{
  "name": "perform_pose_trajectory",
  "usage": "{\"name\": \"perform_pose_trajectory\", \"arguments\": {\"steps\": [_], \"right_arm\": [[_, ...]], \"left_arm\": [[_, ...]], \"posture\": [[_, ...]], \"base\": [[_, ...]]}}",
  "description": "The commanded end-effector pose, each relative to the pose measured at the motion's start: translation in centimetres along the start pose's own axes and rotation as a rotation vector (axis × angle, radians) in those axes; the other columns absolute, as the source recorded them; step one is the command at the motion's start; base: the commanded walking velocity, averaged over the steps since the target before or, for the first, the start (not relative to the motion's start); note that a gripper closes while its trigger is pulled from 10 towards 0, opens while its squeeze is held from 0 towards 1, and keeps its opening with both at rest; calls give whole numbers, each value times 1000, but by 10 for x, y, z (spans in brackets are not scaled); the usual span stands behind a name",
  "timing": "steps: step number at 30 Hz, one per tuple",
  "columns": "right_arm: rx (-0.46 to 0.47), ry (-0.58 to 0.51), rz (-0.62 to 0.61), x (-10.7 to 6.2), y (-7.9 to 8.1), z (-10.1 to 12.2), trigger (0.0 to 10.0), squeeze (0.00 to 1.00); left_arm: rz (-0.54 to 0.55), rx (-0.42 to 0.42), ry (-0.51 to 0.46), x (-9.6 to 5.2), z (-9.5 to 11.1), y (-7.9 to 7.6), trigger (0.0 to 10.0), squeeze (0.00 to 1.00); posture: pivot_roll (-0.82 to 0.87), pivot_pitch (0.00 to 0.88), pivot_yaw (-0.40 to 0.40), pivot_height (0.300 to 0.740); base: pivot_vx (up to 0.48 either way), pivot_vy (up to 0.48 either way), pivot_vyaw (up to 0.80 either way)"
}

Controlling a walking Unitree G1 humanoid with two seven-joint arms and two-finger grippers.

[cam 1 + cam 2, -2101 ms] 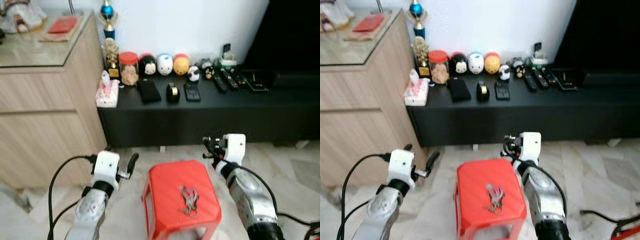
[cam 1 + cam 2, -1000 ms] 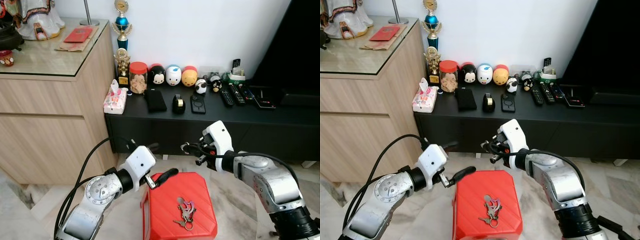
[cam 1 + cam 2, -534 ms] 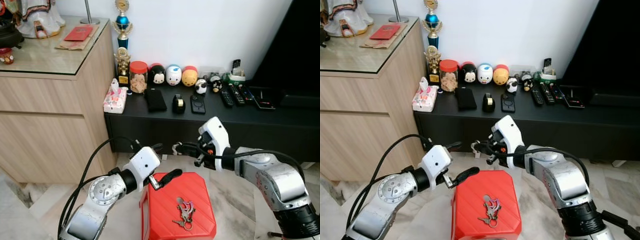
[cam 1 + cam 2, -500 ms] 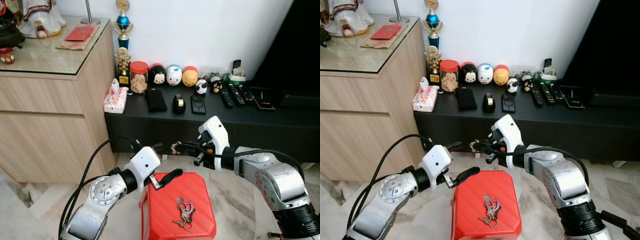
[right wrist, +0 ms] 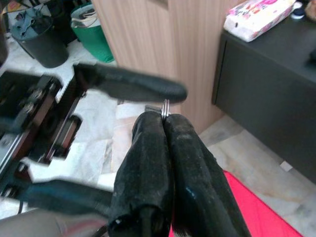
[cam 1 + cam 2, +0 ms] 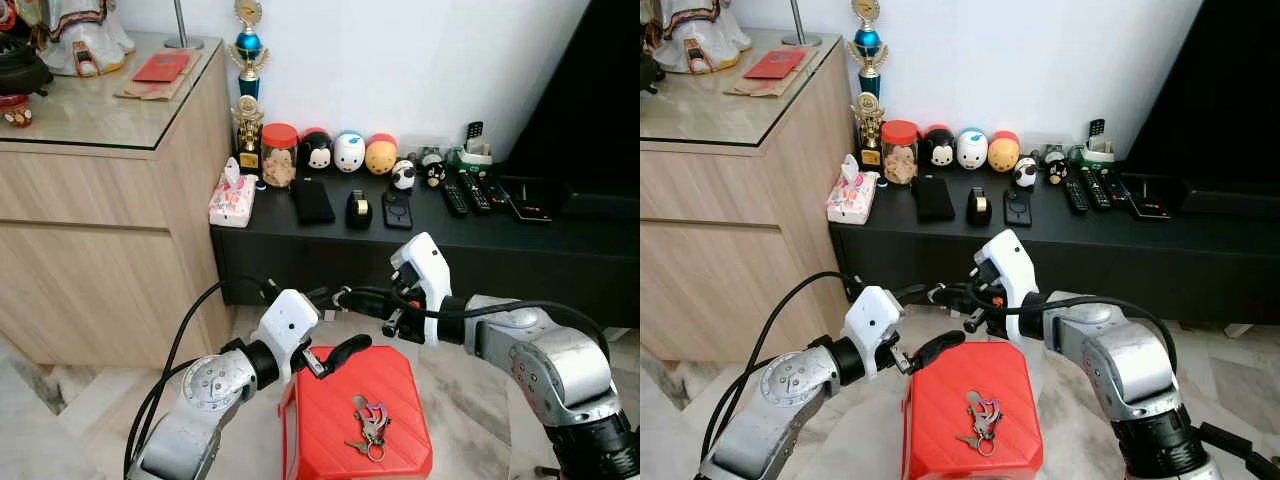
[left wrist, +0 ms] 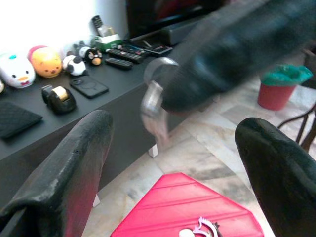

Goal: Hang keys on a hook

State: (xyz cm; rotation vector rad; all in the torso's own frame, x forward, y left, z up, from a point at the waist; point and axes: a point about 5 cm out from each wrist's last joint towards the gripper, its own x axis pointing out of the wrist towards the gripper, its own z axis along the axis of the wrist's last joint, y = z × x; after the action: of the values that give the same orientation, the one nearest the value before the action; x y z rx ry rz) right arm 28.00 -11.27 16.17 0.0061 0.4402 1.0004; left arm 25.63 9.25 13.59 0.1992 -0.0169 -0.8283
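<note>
Our right gripper (image 5: 165, 118) has its fingers pinched tight on a small metal hook (image 5: 165, 107), which sticks out just past the tips. Our left gripper (image 6: 335, 325) is spread wide with nothing between its fingers, and the right fingertips with the hook sit inside that gap. The key bunch (image 6: 368, 424) lies flat on the red stool (image 6: 330, 407), below and a little nearer to us than both sets of jaws, long axis running away from us. Both are near it; our left fingertip hangs just over the stool's far-left edge.
</note>
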Motion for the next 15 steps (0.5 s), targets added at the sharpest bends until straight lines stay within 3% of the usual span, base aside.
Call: {"name": "perform_pose_trajectory", "arguments": {"steps": [1, 12, 15], "right_arm": [[-21, 13, 3, -3, 2, 0, 10000, 0], [-25, 58, -9, -4, 3, -8, 10000, 0], [-19, 59, -18, -4, 2, -8, 10000, 0]], "left_arm": [[7, -21, 9, 0, -2, 0, 10000, 0], [4, -34, 26, -3, -5, -1, 10000, 0], [-13, -45, 86, -9, -17, -2, 10000, 0]], "posture": [[-6, 0, -126, 740], [-10, 0, -125, 740], [-13, 0, -122, 740]], "base": [[0, 0, 0], [0, 0, 0], [0, 0, 0]]}}
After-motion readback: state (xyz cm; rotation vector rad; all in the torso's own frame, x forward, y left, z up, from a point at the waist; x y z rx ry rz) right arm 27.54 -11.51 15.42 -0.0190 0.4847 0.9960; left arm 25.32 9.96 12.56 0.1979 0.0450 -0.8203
